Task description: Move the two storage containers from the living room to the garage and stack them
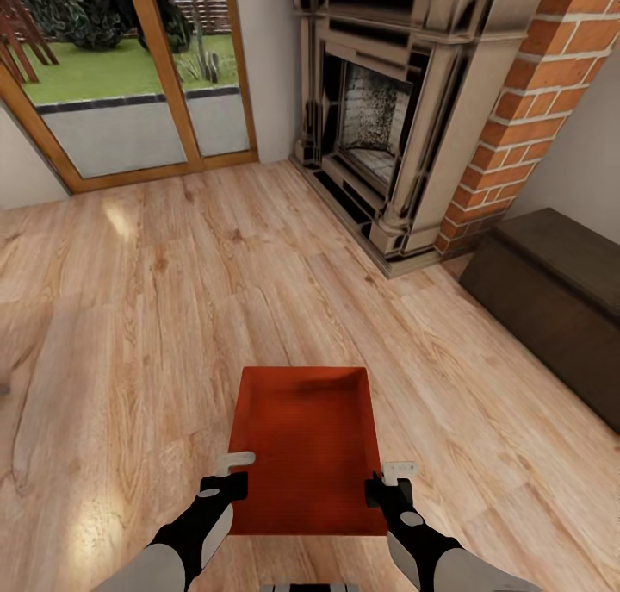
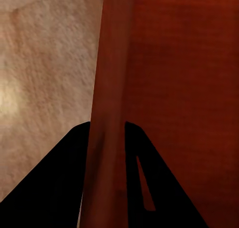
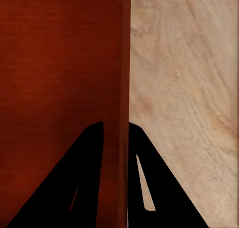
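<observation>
A: Head view – one storage container [image 1: 306,441] held level over the living room's wood plank floor [image 1: 129,316], fireplace [image 1: 379,135] ahead, glazed doors [image 1: 129,75] beyond. Left pincer [image 1: 231,473] clamped on its left wall, right pincer [image 1: 389,480] on the right wall.

B: Wrist views agree: each wall sits between the fingers [image 2: 149,188], [image 3: 84,188].

A: Judgement – carry stage. Keep both grips equal, box level, turn the base slowly; thin walls could slip or twist
</observation>
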You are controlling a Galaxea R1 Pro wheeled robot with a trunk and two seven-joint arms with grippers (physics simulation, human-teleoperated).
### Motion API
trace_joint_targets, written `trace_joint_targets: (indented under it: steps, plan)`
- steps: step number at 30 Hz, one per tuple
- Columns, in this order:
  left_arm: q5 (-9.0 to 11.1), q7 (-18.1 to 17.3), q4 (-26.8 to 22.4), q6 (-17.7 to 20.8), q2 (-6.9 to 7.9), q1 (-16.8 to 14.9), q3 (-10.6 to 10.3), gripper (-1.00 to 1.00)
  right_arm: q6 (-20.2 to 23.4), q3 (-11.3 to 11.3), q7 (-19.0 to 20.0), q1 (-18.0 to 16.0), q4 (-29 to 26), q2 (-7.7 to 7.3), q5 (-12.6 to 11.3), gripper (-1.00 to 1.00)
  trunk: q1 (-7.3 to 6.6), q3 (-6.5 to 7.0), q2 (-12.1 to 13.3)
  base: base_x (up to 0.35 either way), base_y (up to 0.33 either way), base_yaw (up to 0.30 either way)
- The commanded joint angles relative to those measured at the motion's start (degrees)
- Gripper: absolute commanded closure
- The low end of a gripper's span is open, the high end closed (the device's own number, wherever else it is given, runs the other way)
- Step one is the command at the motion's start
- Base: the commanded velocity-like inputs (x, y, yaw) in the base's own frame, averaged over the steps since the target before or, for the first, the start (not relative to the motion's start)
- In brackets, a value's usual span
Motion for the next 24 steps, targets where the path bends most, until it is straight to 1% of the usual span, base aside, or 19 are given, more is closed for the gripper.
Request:
trace_joint_targets:
  steps: [1,24]
  plan:
    - [-0.55,0.43,-0.2,0.35,0.03,-0.01,0.38,1.0,-0.25,-0.38,-0.28,-0.02,0.1,-0.05,0.01,1.0,-0.23,0.15,0.4,0.0,0.0,0.0]
    - [-0.47,0.43,-0.17,0.26,0.05,0.0,0.4,1.0,-0.27,-0.42,-0.24,-0.02,0.36,0.18,0.19,1.0,-5.28,4.28,9.63,0.0,0.0,0.0]
